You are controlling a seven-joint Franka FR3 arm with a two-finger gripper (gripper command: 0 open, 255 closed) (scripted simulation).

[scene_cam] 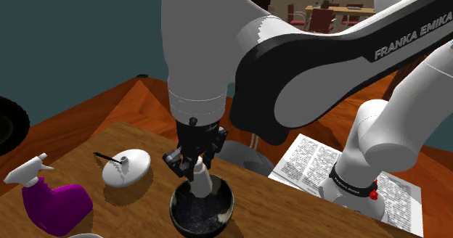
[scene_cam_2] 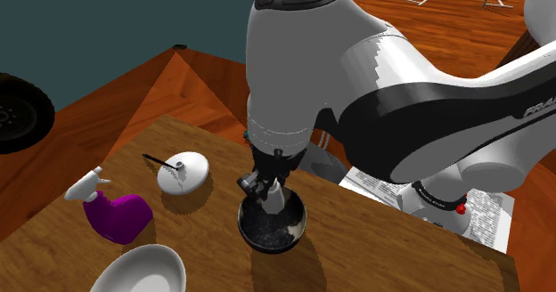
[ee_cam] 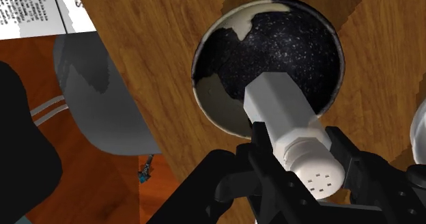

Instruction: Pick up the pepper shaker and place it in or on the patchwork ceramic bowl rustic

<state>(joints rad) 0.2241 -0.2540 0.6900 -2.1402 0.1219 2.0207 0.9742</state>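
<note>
Wooden table [scene_cam: 290,211]: the black gripper [ee_cam: 300,147] pinches the white pepper shaker [ee_cam: 280,110], tilted, base over the dark speckled bowl [ee_cam: 287,38]; contact with the bowl cannot be told. Its fingers [ee_cam: 263,151] hide the shaker's sides. Bare wood rings the bowl; a white dish [scene_cam_2: 143,268] is cut off at the second exterior view's bottom.

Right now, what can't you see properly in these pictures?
- Whether the white pepper shaker touches the dark speckled bowl: in the wrist view, the shaker's own body hides its far end.
- White bowl: in the second exterior view, the bottom edge cuts it off.
- Newspaper: in the shoulder view, the print is too small to read and the arm covers part.
</note>
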